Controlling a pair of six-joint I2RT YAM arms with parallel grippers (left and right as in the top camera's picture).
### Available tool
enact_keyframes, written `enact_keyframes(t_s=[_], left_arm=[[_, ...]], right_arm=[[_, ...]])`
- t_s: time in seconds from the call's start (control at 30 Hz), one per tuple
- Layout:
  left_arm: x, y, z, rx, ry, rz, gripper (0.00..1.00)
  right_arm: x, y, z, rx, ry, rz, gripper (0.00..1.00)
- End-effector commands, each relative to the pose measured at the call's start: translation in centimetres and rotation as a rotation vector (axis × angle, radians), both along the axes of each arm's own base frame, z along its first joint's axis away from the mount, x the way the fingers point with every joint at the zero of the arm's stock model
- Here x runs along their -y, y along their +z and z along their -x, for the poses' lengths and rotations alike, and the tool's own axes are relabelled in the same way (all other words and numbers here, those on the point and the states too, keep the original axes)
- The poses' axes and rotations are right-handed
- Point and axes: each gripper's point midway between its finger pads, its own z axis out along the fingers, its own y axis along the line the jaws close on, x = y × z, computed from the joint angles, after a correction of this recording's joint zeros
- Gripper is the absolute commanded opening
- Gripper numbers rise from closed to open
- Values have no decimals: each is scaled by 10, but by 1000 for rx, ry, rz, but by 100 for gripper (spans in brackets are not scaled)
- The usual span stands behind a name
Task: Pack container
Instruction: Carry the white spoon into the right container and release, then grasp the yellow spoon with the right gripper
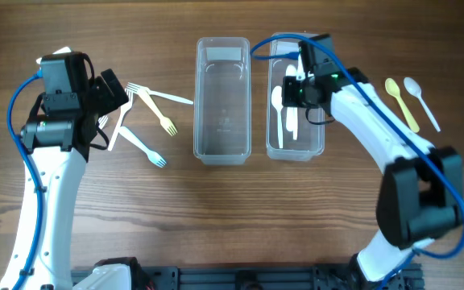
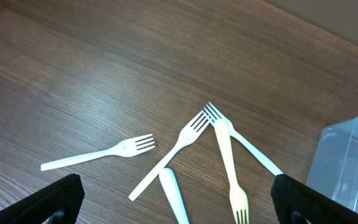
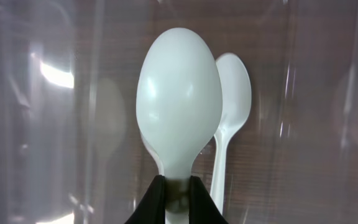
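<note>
Right claw is pinching a spoon by its neck, inside the right container. Two other spoons lie on the floor below. Left claw is spread above the forks on the worktop, empty.

Step in hand, as I judge it, is setting the spoon down. I should lower it close to the floor, handle along the long walls, release beside the other spoons, then rise straight up.

Only the wrist view shows the grip. Only overhead shows the whole bare left container, plus a yellow spoon and a pale spoon outside.
</note>
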Motion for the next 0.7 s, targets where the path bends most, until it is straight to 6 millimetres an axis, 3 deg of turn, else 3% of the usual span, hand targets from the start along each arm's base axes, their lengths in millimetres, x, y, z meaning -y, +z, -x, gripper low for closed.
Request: enact_keyframes(t_s=[0.0, 0.03, 0.1, 0.2, 0.27, 0.33, 0.43, 0.5, 0.67], left_arm=[[-3, 9, -2, 19, 1, -16, 100], [-3, 9, -2, 19, 1, -17, 100], [-3, 9, -2, 19, 2, -16, 100], [-3, 9, -2, 19, 1, -16, 100], [-3, 9, -2, 19, 1, -17, 100], [-3, 9, -2, 19, 2, -16, 100], [-3, 9, -2, 19, 2, -16, 100], [-3, 9, -2, 19, 2, -16, 100], [-3, 9, -2, 19, 2, -16, 100]], right_arm=[[5, -1, -3, 16, 9, 42, 35], [6, 8, -4, 40, 49, 63, 48], [17, 25, -6, 82, 38, 118, 50], [48, 76, -15, 223, -14, 225, 60], [81, 109, -19, 308, -46, 320, 62], [130, 130, -23, 349, -67, 442, 64], [192, 123, -20, 293, -89, 510, 65], [230, 97, -16, 225, -53, 461, 65], [268, 31, -10, 106, -67, 294, 64]])
